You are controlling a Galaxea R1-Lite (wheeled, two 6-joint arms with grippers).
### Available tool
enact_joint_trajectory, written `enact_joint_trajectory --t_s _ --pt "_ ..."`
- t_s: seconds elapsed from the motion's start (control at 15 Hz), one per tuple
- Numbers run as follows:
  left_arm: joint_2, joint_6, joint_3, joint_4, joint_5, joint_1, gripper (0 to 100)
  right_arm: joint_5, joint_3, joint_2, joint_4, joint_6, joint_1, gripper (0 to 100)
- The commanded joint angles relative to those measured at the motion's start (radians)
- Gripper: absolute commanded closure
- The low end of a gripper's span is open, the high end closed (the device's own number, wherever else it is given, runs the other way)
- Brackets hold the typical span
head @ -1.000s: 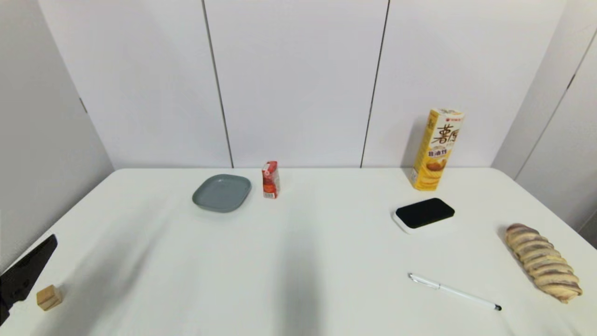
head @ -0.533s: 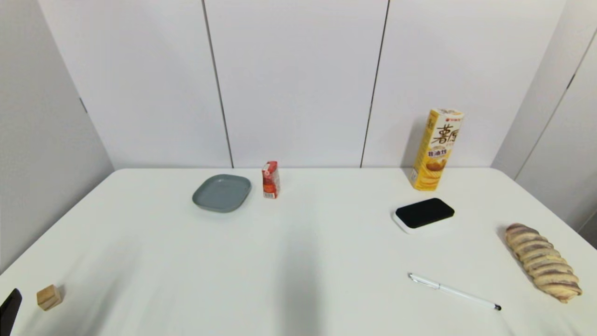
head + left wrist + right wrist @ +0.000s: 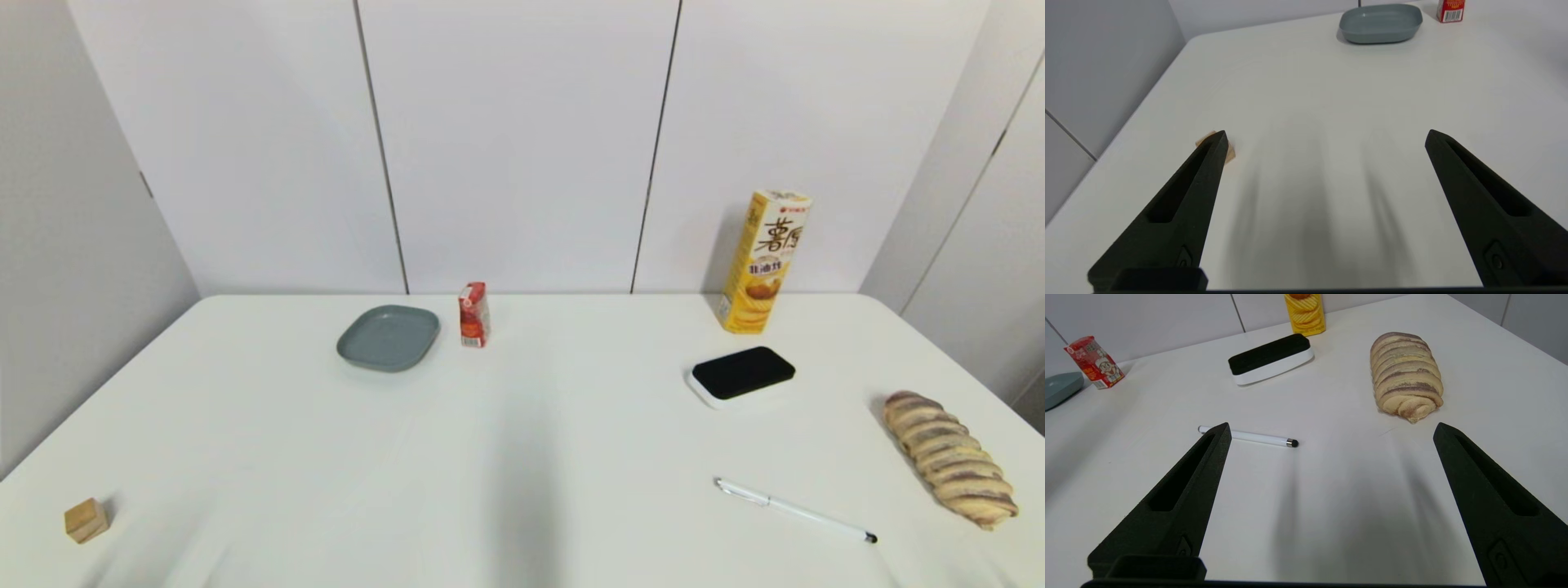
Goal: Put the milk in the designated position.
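The milk (image 3: 473, 315) stands upright at the far side of the white bench (image 3: 522, 457), just beside the grey plate (image 3: 389, 337). The left tool (image 3: 1325, 136), spread wide and holding nothing, hangs over the bench's near left part beside a wooden block (image 3: 1229, 150). The right tool (image 3: 1331, 430), likewise wide and unladen, hangs near a pen (image 3: 1249, 436) and a bread loaf (image 3: 1405, 377).

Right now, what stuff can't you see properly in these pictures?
- Wooden block: left wrist view, mostly hidden behind a finger of the open left gripper.
- Milk: left wrist view, top cut off by the picture's edge.
- Yellow snack box: right wrist view, upper part cut off by the edge.
- Pen: right wrist view, a short stretch near one end hidden behind a finger of the open right gripper.
- Both arms: outside the head view.
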Motion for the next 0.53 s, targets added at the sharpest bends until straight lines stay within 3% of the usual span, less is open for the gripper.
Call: enact_joint_trajectory --t_s 0.07,0.53 --pt "-0.036 -0.049 0.002 0.001 0.024 -0.002 0 -0.001 0.000 0.002 0.000 0.001 0.000 0" --pt "-0.036 -0.150 0.002 -0.003 0.044 -0.003 0 -0.001 0.000 0.002 0.000 0.001 0.000 0"
